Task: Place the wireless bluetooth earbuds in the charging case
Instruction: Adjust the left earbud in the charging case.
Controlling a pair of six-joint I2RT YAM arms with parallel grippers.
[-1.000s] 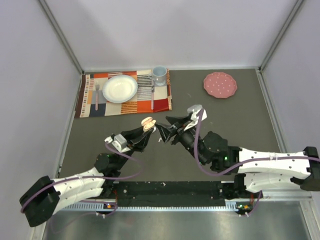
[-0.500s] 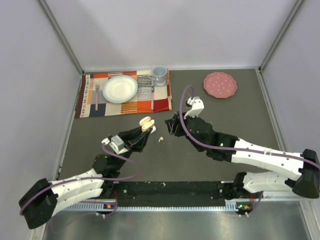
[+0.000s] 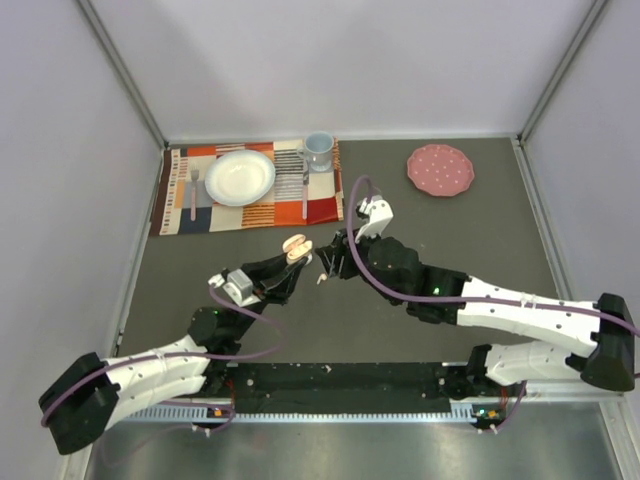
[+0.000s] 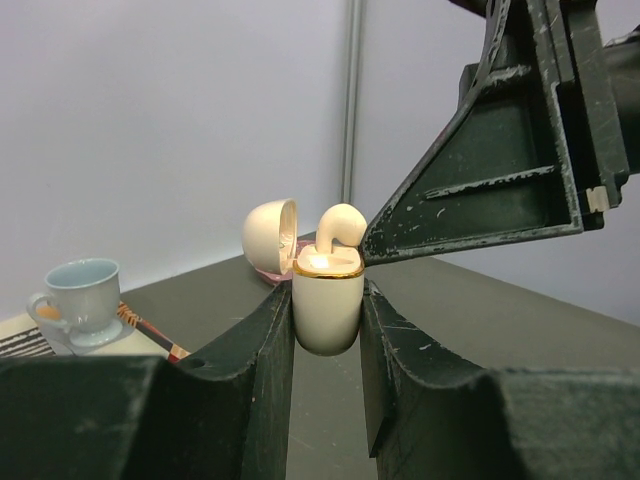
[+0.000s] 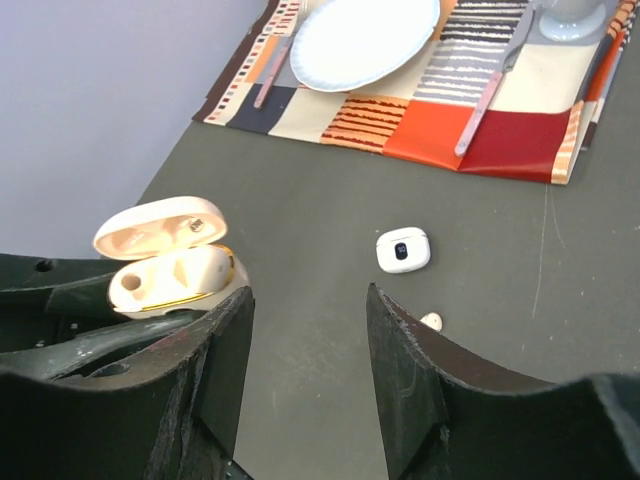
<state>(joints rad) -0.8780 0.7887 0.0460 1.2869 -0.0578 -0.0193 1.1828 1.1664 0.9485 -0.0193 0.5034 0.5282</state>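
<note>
My left gripper (image 4: 327, 300) is shut on a cream charging case (image 4: 327, 305) with a gold rim, held upright above the table with its lid (image 4: 270, 236) open. A cream earbud (image 4: 337, 226) sticks up out of the case. The case also shows in the top view (image 3: 296, 247) and the right wrist view (image 5: 170, 275). My right gripper (image 5: 310, 295) is open and empty, just right of the case, and one of its fingers (image 4: 480, 190) almost touches the rim. A small white earbud (image 5: 432, 321) lies loose on the table, also seen from above (image 3: 320, 277).
A small white closed case with a dark display (image 5: 403, 250) lies on the table near the loose earbud. A striped placemat (image 3: 250, 210) with a plate (image 3: 240, 177), cutlery and a blue cup (image 3: 318, 150) lies at the back left. A pink plate (image 3: 440, 170) sits at the back right.
My right arm has stretched out; its gripper drew back from the case, then came left toward it again. My left gripper has kept the case almost still.
</note>
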